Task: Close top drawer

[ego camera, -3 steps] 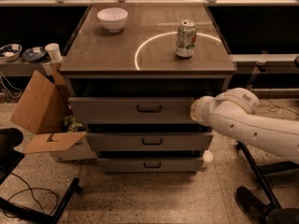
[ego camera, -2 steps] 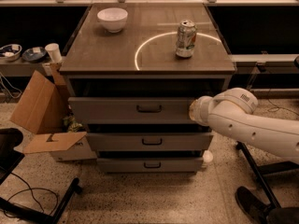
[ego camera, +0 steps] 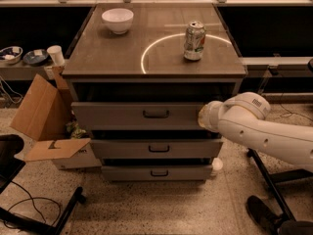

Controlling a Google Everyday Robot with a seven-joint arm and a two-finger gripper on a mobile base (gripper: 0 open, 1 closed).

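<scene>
The top drawer (ego camera: 122, 115) is a wide grey metal front with a small dark loop handle (ego camera: 156, 114) at its centre. It stands a little out of the cabinet, with a dark gap above it under the tabletop. My gripper (ego camera: 203, 116) is at the end of the white arm (ego camera: 259, 131) that reaches in from the right. It is up against the right end of the top drawer's front, well to the right of the handle.
Two shorter drawers (ego camera: 159, 148) (ego camera: 156, 172) sit below. A soda can (ego camera: 194, 41) and a white bowl (ego camera: 117, 20) stand on the tabletop. An open cardboard box (ego camera: 41, 111) is at the cabinet's left. Chair bases are at the right (ego camera: 274, 180) and lower left (ego camera: 29, 214).
The arm's end has stayed in place against the top drawer's front. The drawer front looks about where it was.
</scene>
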